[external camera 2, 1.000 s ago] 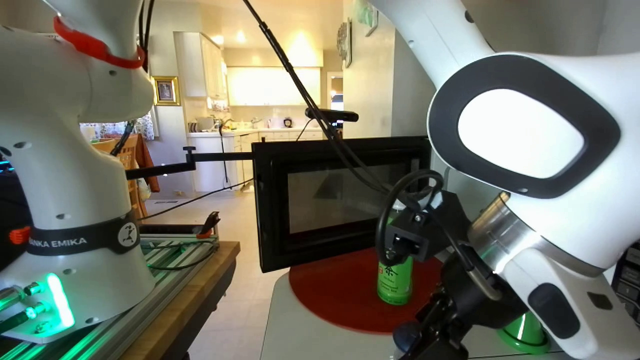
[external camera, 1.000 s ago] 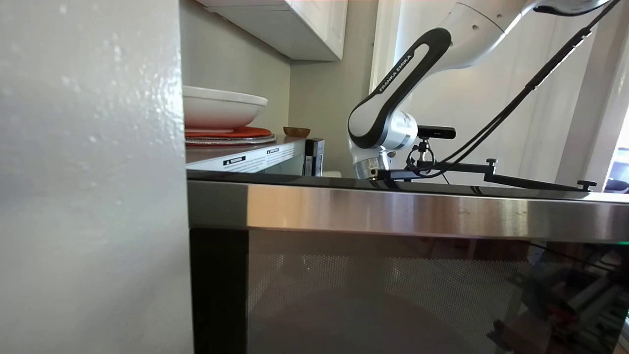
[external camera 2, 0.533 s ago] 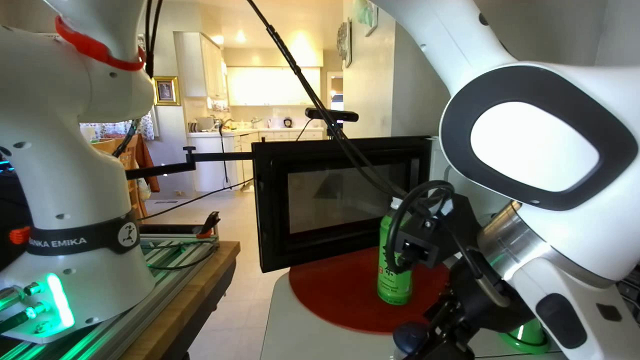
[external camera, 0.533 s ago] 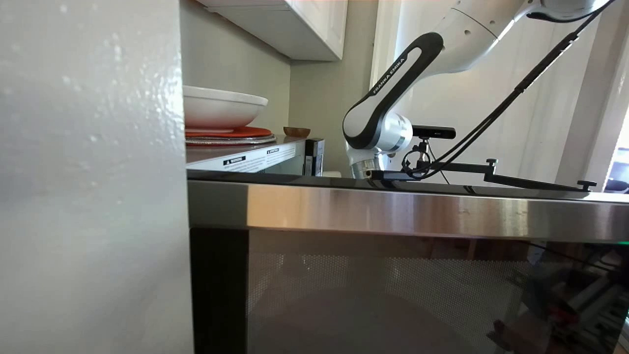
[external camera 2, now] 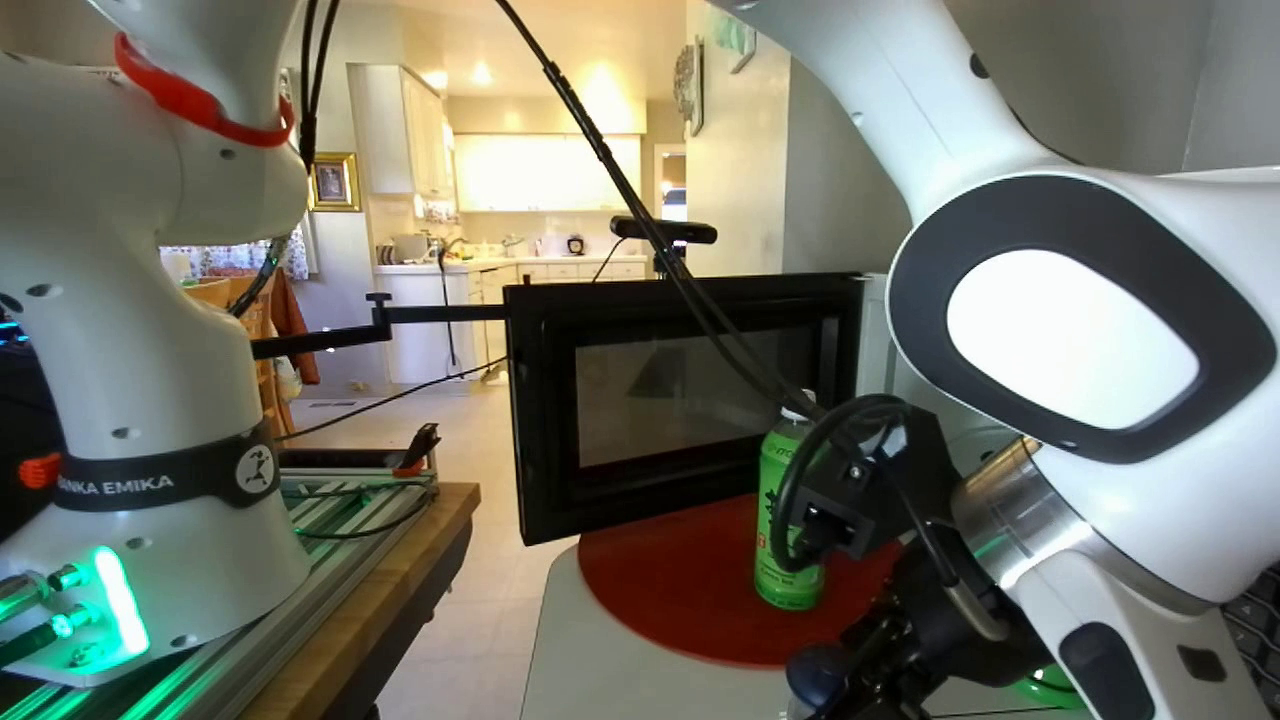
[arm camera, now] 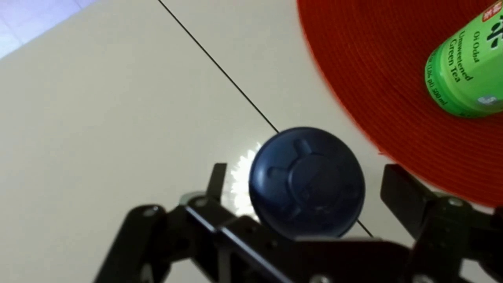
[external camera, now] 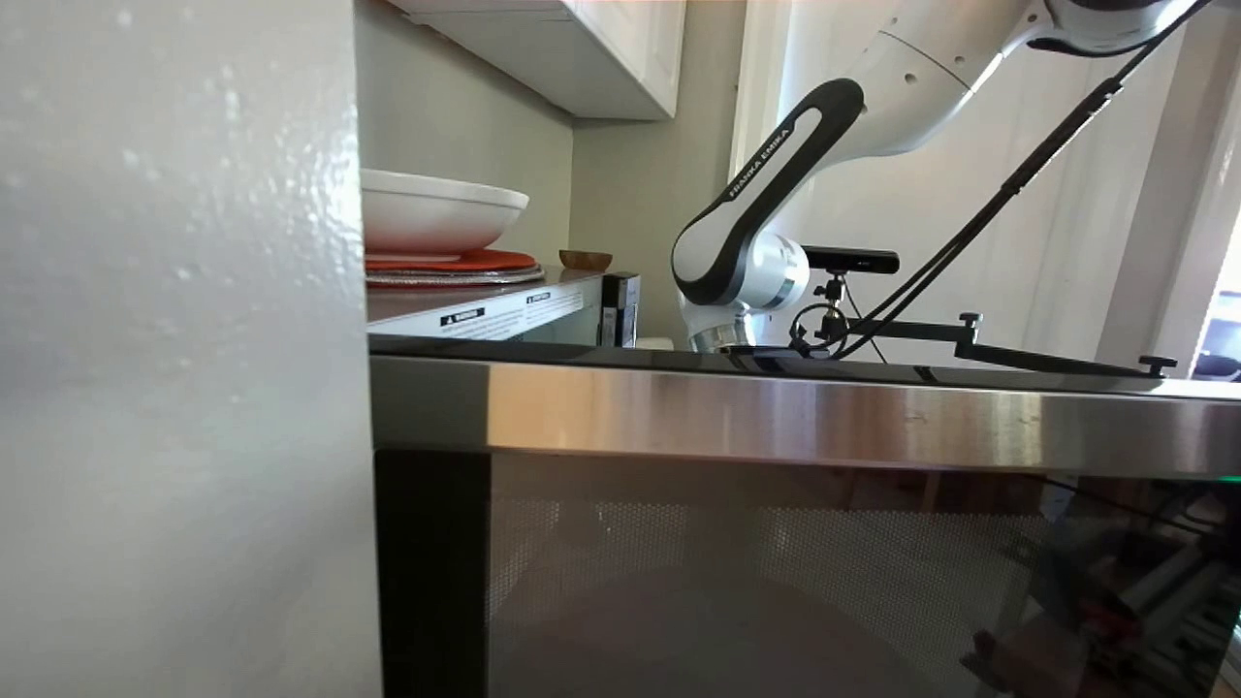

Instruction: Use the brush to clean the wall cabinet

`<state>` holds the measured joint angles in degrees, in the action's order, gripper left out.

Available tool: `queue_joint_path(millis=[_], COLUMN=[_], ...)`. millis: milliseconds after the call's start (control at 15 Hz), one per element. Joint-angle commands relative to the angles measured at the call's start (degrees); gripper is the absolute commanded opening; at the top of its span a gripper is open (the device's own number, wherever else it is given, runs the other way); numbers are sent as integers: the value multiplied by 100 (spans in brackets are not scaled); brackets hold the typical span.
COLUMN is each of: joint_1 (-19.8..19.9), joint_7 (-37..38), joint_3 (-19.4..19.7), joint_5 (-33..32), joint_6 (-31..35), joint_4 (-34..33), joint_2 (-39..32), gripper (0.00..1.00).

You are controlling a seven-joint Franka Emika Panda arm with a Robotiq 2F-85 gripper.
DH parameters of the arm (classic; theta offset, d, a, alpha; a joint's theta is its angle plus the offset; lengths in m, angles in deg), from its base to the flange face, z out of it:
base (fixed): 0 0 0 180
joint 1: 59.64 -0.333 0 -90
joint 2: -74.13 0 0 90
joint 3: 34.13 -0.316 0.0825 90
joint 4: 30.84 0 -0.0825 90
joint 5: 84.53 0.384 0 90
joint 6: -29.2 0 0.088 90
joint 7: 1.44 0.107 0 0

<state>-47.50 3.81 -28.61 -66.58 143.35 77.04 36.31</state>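
Only the wrist view showed clearly the jaws: wide apart, the brush [arm camera: 308, 182] between them.
The arm [external camera 2: 1070, 340] was bent, slanting down above the bench [external camera 2: 640, 690].

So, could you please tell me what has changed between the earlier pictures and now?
In an exterior view, the arm has moved down and to the picture's right, lowering the gripper. Nothing was taken hold of or let go: in the wrist view its jaws stand open, the dark blue knob between them. The knob, green tea bottle, red mat and wall cabinet stayed put.
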Motion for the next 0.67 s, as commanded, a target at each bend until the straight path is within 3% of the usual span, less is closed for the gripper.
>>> queue_joint_path(millis=[0, 67, 133, 267, 533, 600], joint_1=[88, 91, 86, 74, 53, 49], joint_7=[5, -1, 16, 14, 38, 44], joint_3=[-43, -47, -46, -46, -52, -55], joint_5=[161, 172, 186, 206, 209, 216], joint_6=[-202, -220, -214, -179, -156, -135], joint_4=[-231, -248, -264, -253, -223, -217], joint_2=[-160, -169, -181, -177, -156, -155], gripper=[100, 98, 74, 70, 38, 36])
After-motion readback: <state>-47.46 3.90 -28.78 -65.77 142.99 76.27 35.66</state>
